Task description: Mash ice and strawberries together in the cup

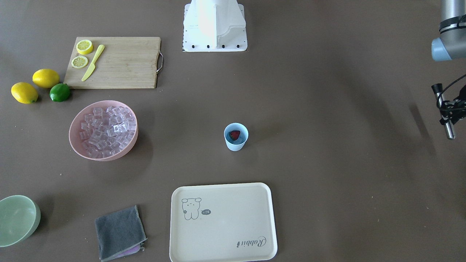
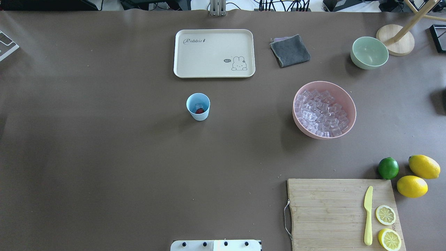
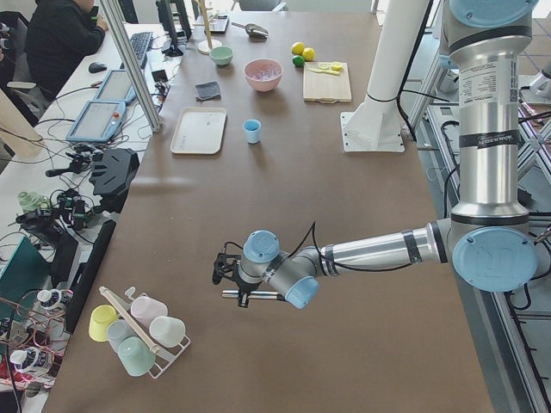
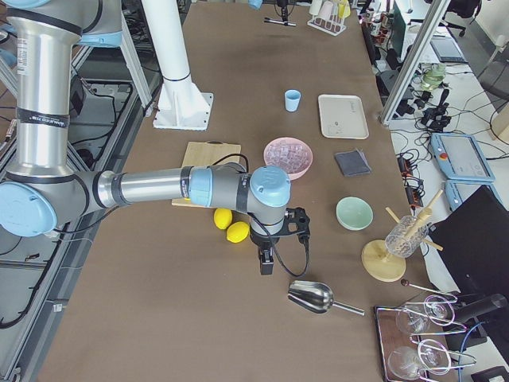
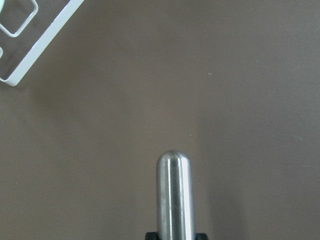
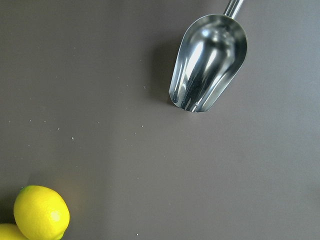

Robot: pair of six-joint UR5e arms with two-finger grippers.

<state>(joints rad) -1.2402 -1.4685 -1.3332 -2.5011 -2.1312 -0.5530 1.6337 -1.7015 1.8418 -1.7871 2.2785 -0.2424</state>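
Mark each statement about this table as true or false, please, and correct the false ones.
1. The strawberry lies inside the cup. True.
2. The pink bowl is empty. False: it is full of ice.
3. The yellow knife lies on the cutting board. True.
4. The left gripper holds a lemon. False: its fingers hold a metal rod.
5. The cup stands on the tray. False: it stands on the table, apart from the tray.
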